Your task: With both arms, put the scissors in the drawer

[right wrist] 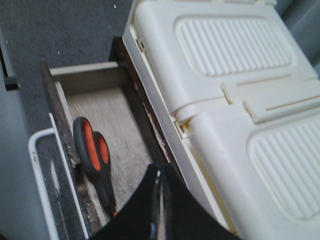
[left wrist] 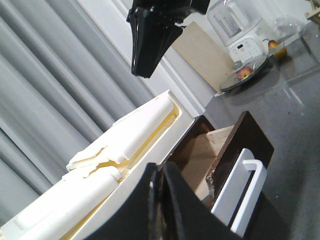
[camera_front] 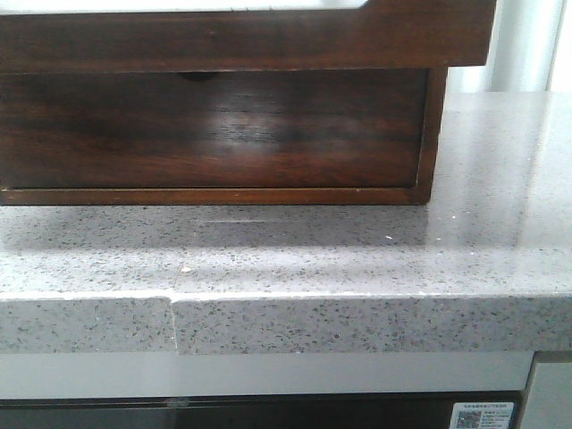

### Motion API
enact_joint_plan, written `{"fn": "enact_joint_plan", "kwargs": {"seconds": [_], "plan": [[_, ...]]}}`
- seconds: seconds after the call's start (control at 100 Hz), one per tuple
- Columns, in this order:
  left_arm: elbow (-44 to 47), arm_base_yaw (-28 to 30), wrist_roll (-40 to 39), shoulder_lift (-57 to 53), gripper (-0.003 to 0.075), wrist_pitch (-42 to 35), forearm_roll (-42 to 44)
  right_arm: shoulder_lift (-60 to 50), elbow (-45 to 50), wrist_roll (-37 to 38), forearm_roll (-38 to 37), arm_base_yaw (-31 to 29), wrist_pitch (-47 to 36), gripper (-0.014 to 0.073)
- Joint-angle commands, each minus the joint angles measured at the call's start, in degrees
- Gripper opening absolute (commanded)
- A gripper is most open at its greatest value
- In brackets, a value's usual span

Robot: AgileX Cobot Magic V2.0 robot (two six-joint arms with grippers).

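Observation:
The scissors (right wrist: pixel 92 157), black handles with orange lining, lie inside the open drawer (right wrist: pixel 102 117) near its front board. My right gripper (right wrist: pixel 161 172) is shut and empty, raised above the drawer's inner side by the cream box. My left gripper (left wrist: pixel 160 172) is shut and empty, above the cream box's edge, with the open drawer (left wrist: pixel 210 155) beyond it. The other arm's black gripper (left wrist: pixel 152 37) hangs in the air in the left wrist view. The front view shows the pulled-out drawer front (camera_front: pixel 241 36) at the top; no gripper is seen there.
A cream plastic box (right wrist: pixel 225 90) sits on top of the brown cabinet (camera_front: pixel 214 134). A white handle sits on the drawer front. A blender (left wrist: pixel 237 35) and a fruit plate (left wrist: pixel 245 75) stand further along the grey speckled counter (camera_front: pixel 357 268).

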Motion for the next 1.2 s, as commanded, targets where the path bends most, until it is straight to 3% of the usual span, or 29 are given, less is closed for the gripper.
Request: {"fn": "enact_joint_plan", "kwargs": {"seconds": [0.0, 0.21, 0.41, 0.61, 0.96, 1.19], "plan": [[0.2, -0.4, -0.8, -2.2, -0.0022, -4.0, -4.0, -4.1, -0.8, 0.3, 3.4, -0.1, -6.2, -0.0056], [6.8, -0.4, -0.8, -9.6, -0.0022, -7.7, -13.1, -12.5, 7.4, 0.3, 4.0, -0.1, -15.0, -0.0056], [12.2, -0.4, -0.8, -12.1, -0.0022, -10.7, -22.2, -23.7, 24.3, 0.3, 5.0, -0.1, -26.2, -0.0056], [15.6, -0.4, -0.8, -12.1, -0.0022, -12.9, -23.4, -36.3, 41.6, 0.3, 5.0, -0.1, -35.8, -0.0057], [18.5, -0.4, -0.8, -12.1, -0.0022, -13.1, -29.2, -56.9, 65.5, 0.4, 9.6, -0.1, -43.9, -0.0057], [18.5, -0.4, -0.8, -12.1, -0.0022, -13.1, -29.2, -66.7, 75.2, 0.4, 9.6, -0.1, -45.9, -0.0061]]}}
